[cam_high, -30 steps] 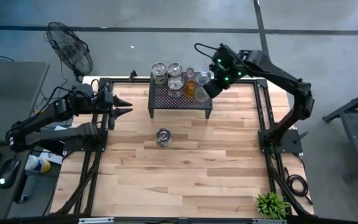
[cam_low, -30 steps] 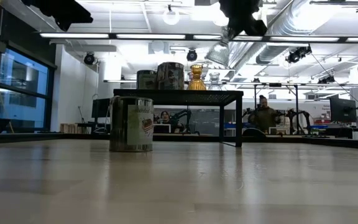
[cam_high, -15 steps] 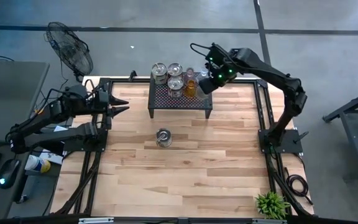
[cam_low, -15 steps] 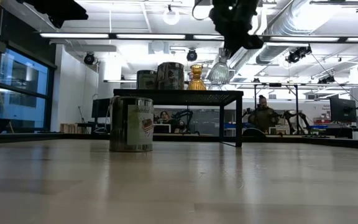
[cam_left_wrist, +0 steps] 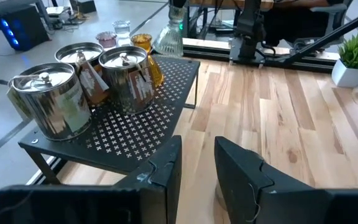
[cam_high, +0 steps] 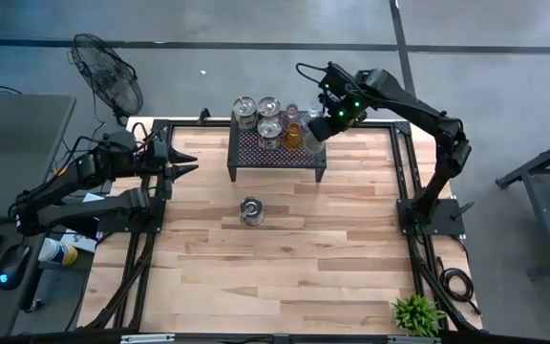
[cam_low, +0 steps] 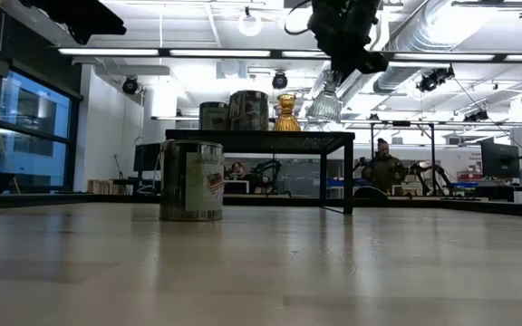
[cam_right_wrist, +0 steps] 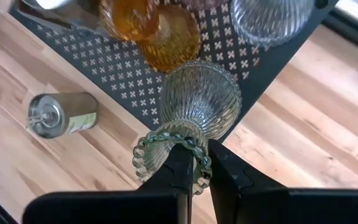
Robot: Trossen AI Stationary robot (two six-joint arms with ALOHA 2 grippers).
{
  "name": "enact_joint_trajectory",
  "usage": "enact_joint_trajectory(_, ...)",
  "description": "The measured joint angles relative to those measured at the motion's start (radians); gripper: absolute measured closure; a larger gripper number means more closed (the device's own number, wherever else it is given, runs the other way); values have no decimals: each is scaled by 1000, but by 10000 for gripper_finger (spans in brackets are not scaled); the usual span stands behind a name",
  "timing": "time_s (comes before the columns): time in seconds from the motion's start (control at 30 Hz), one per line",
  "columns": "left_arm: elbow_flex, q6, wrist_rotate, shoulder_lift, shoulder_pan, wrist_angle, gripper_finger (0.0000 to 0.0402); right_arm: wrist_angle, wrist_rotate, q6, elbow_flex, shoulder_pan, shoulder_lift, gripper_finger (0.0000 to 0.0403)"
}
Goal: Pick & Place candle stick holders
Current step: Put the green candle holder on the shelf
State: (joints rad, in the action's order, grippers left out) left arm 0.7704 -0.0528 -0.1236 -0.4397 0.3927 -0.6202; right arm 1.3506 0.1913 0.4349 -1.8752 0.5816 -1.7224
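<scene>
A black perforated stand point(cam_high: 277, 151) at the table's far side bears three silvery holders point(cam_high: 268, 129), an amber one point(cam_high: 294, 135), and pink point(cam_left_wrist: 106, 38) and clear glass ones point(cam_right_wrist: 272, 18). One silvery holder point(cam_high: 251, 211) stands upright on the table in front of the stand. My right gripper point(cam_right_wrist: 201, 155) is over the stand's right end, shut on a clear ribbed glass holder point(cam_low: 324, 104). My left gripper point(cam_high: 191, 162) waits open at the table's left edge, level, with nothing between its fingers. My right gripper pinches the glass holder's beaded rim point(cam_right_wrist: 199, 172) between its two fingers. One finger seems to stand inside the ring and one outside. The fingers come steeply from above. The holder hangs below them, tilted, wide ribbed end point(cam_right_wrist: 205, 99) down, just clear of the stand top.
A small potted plant point(cam_high: 416, 312) stands at the table's near right corner. A fan point(cam_high: 108, 78) stands beyond the far left corner. Bare wood lies between the stand and the near edge.
My right gripper has come down and a little toward the table's left with the clear glass holder, bringing it slightly lower over the stand's right end. It is still moving.
</scene>
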Motion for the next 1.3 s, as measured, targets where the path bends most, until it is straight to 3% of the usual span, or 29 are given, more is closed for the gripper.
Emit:
enact_joint_trajectory(0.7, 0, -21, 31, -2, 0, 29, 309, 105, -99, 32, -385, 11, 0, 384)
enact_joint_trajectory(0.87, 0, -21, 33, -2, 0, 36, 309, 203, -88, -11, -484, 6, -66, 384)
enact_joint_trajectory(1.1, 0, -18, 40, -2, 0, 43, 309, 218, -62, -126, -356, -3, -79, 384)
enact_joint_trajectory(1.3, 0, -18, 40, -2, 0, 42, 309, 198, -76, -92, -256, 7, -82, 384)
